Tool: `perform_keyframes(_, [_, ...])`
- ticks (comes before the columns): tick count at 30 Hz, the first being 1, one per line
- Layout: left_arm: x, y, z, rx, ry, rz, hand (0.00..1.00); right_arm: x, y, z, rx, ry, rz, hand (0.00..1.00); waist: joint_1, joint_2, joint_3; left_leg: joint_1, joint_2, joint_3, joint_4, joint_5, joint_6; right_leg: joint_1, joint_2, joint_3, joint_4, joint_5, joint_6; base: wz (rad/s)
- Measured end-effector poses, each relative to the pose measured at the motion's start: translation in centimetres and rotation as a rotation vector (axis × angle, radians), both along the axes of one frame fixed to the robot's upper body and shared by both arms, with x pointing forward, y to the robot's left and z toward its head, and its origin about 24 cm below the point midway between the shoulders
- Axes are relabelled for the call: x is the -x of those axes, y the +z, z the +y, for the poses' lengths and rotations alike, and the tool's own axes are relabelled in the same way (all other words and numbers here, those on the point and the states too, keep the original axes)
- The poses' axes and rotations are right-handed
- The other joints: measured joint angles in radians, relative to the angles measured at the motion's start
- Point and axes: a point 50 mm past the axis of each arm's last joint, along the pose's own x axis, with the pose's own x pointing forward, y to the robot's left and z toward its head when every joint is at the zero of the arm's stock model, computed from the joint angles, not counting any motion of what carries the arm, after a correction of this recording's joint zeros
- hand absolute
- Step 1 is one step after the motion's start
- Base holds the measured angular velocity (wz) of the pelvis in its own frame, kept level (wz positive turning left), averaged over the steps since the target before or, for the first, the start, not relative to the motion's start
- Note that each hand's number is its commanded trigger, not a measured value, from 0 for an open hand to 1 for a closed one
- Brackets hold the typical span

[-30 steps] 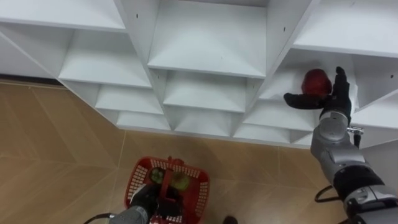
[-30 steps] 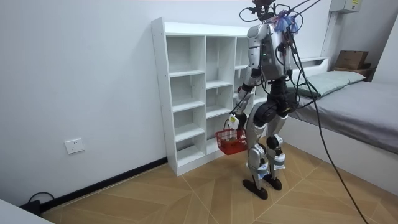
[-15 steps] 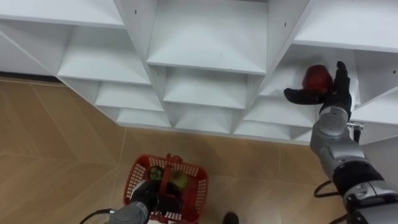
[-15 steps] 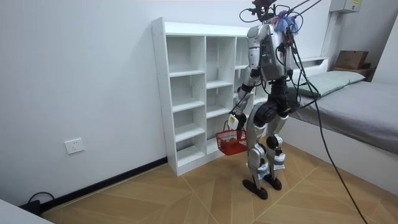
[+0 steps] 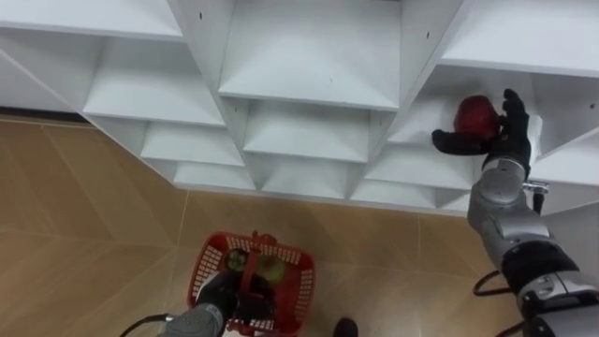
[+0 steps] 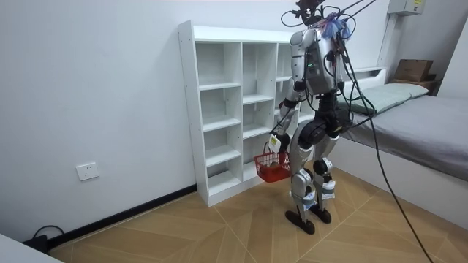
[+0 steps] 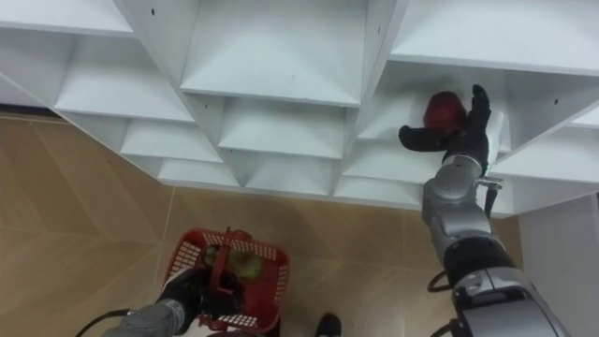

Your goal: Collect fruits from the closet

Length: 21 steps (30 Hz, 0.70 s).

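Note:
A red apple (image 5: 475,116) lies on a shelf in the right column of the white closet (image 5: 309,94). My right hand (image 5: 507,140) reaches into that compartment, open. Its straight fingers stand against the apple's right side and its thumb stretches out below the fruit. Low in the view, my left hand (image 5: 217,295) is shut on the handle of a red basket (image 5: 298,281). The basket hangs above the floor and holds two green fruits (image 5: 271,271). In the room view I stand upright facing the closet (image 6: 219,109), with the basket (image 6: 275,169) at knee height.
The other closet compartments are bare white shelves. Wooden floor (image 5: 84,234) lies below. A bed (image 6: 417,124) stands behind me at the room view's right.
My right hand has edged a little closer against the apple, the thumb rising slightly beneath it. The basket has barely moved.

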Motion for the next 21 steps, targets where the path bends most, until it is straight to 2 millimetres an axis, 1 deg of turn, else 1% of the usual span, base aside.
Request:
perform_keyframes(5, [0.25,-0.17,0.07,0.001,0.016,0.011,1.0,0.11,-0.07,-0.27,0.013,-0.013,0.006,1.0,0.0,0.001,0.0003,0.0,0.001,0.001,0.001,0.0,0.0,0.001,0.0,-0.005,-0.002,0.0,0.0,-0.01])
perform_keyframes(11, [0.22,-0.16,-0.12,-0.005,0.009,0.008,1.0,0.12,-0.24,0.01,0.006,-0.005,0.01,1.0,0.004,0.002,0.0014,0.0,0.001,0.001,0.003,0.0,0.0,0.002,0.0,-0.005,-0.002,0.0,0.0,0.0])
perform_keyframes(12, [0.23,-0.16,-0.14,-0.007,0.011,0.008,1.0,0.12,-0.24,0.02,0.006,-0.005,0.01,1.0,0.004,0.003,0.002,0.0,0.001,0.001,0.003,0.0,0.0,0.003,0.0,-0.005,-0.003,0.0,0.0,0.0])
perform_keyframes(15, [0.16,-0.12,-0.2,-0.007,0.013,0.003,1.0,0.08,-0.15,0.07,0.006,-0.005,-0.003,1.0,0.004,0.012,0.0077,0.0,0.001,0.001,0.007,0.0,0.0,0.005,0.0,-0.006,-0.004,0.0,0.0,0.0])
perform_keyframes(17, [0.14,-0.12,-0.26,-0.006,0.012,0.002,1.0,0.07,-0.1,0.07,0.006,-0.005,-0.008,1.0,0.004,0.015,0.0094,0.0,0.001,0.001,0.007,0.0,0.0,0.005,0.0,-0.005,-0.003,0.0,0.0,0.0])
perform_keyframes(21, [0.11,-0.11,-0.45,-0.001,0.011,0.001,1.0,0.05,-0.03,0.08,0.006,-0.005,-0.016,1.0,0.004,0.015,0.0094,-0.007,0.002,0.001,0.01,0.0,0.0,0.0,0.001,-0.005,-0.002,0.0,-0.002,0.0])
